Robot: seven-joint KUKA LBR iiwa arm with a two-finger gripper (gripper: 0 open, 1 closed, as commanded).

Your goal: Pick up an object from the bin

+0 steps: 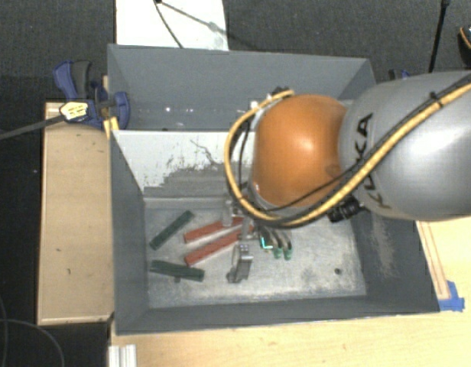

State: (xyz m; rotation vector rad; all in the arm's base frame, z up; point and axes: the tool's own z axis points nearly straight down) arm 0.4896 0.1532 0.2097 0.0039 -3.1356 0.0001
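Hand (241,260) is low over the middle of the bin (132,205), under the arm's orange cover (297,155). Open or closed: cannot tell. The lower red-brown stick (211,250) lies slanted just left of it, its right end at the hand. The upper red-brown stick (207,232) lies alongside. Two dark green sticks (172,229) are further left, apart from each other.

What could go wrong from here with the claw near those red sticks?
The claw sits by the lower red stick, which lies close beside the upper red stick; it might catch both or nudge one away. The orange cover hides part of that spot, so a miss may go unseen.
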